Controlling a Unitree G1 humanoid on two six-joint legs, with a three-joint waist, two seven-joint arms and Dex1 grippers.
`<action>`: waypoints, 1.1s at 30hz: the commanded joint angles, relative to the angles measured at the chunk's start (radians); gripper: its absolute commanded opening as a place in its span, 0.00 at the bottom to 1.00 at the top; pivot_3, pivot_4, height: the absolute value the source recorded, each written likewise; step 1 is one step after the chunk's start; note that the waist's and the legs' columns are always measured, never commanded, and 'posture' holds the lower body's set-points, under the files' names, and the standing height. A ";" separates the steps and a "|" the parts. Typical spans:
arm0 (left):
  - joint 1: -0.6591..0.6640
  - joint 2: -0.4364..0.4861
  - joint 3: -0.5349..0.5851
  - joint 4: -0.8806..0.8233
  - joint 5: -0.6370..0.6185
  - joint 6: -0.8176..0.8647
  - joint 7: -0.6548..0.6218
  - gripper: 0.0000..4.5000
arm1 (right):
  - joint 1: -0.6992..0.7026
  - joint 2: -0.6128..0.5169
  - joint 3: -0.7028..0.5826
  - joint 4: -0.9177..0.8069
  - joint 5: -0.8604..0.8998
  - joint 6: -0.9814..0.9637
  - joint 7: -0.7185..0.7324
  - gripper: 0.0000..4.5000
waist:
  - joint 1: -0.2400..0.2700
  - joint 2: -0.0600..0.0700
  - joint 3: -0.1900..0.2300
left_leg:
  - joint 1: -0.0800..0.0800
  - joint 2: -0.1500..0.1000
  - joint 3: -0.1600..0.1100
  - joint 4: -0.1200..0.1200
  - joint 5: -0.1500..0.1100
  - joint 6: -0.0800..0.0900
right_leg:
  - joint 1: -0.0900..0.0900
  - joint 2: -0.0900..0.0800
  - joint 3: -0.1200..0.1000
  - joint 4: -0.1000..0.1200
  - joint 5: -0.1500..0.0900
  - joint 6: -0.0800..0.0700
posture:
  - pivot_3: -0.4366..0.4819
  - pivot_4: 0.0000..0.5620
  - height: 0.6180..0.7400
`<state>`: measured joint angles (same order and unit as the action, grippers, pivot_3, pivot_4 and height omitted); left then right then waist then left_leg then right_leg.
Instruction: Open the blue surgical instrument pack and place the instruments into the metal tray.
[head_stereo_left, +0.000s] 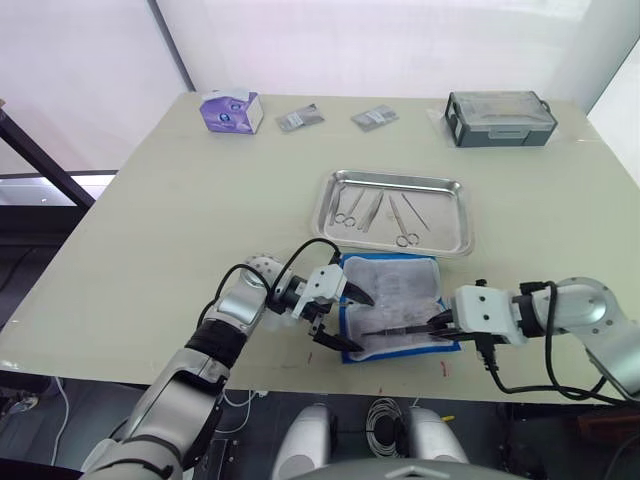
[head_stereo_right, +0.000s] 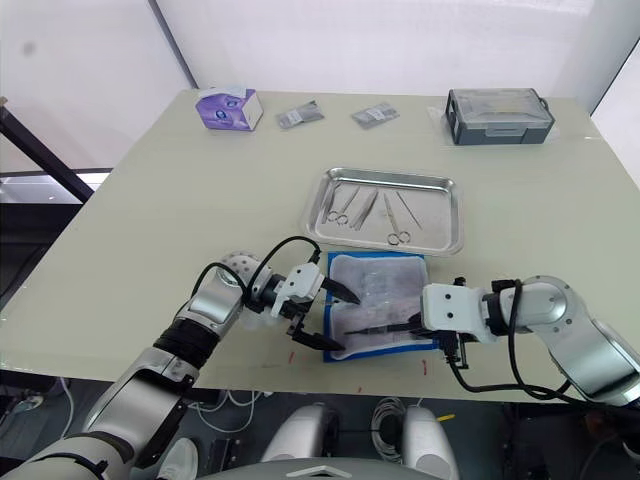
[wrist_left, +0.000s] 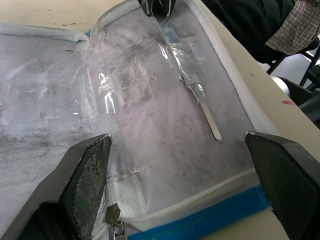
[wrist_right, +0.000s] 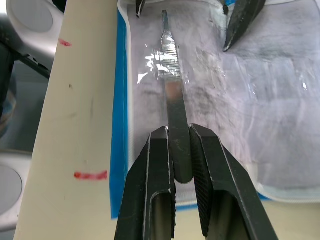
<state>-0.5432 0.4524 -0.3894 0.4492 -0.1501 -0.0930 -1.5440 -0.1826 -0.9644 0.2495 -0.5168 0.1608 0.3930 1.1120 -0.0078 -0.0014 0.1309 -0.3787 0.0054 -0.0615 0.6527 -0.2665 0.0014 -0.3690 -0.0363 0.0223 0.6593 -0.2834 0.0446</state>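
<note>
The blue surgical instrument pack (head_stereo_left: 395, 290) lies unfolded near the table's front edge, its whitish-clear inner layer (wrist_left: 125, 100) facing up. My left gripper (head_stereo_left: 364, 322) stands open at the pack's left edge, both fingers reaching over that edge, nothing held. My right gripper (wrist_right: 181, 137) is shut on one end of a slim flat silvery instrument (wrist_right: 172, 95), which stretches leftward low over the inner layer. Behind the pack sits the metal tray (head_stereo_left: 400, 181), holding several instruments (head_stereo_left: 375, 212), among them scissors with ring handles.
Along the table's back stand a purple tissue box (head_stereo_left: 232, 110), two grey foil sachets (head_stereo_left: 299, 119) and a grey lidded box (head_stereo_left: 499, 118). The table's front edge runs just below the pack, with small red marks (wrist_right: 90, 175) on it.
</note>
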 joint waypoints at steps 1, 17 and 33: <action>0.080 0.014 -0.117 0.087 0.121 0.068 -0.006 1.00 | 0.006 -0.044 -0.110 -0.025 0.000 -0.041 -0.006 0.01 | 0.000 0.000 0.000 | 0.000 0.000 0.000 0.000 0.000 0.000 | 0.000 0.000 0.000 0.000 0.000 0.000 | 0.48 0.27 1.00; 0.075 0.012 -0.119 0.094 0.121 0.062 -0.009 1.00 | 0.082 -0.139 -0.258 0.016 0.044 -0.084 0.038 0.01 | 0.001 0.001 -0.001 | 0.000 0.000 0.000 0.000 0.000 0.000 | 0.000 0.000 0.000 0.000 0.000 0.000 | 0.48 0.27 1.00; 0.076 0.007 -0.111 0.102 0.111 0.059 -0.008 1.00 | 0.200 -0.212 -0.467 0.087 0.106 -0.099 0.130 0.01 | 0.001 0.001 0.000 | 0.000 0.000 0.001 0.000 0.000 0.000 | 0.000 0.000 0.001 -0.001 0.000 0.000 | 0.48 0.27 1.00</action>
<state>-0.5416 0.4511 -0.3931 0.4491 -0.1495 -0.0928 -1.5407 0.0238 -1.1662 -0.1622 -0.4196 0.2428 0.2995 1.2376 -0.0065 -0.0006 0.1304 -0.3785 0.0056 -0.0602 0.6526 -0.2665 0.0015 -0.3687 -0.0365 0.0232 0.6587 -0.2834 0.0446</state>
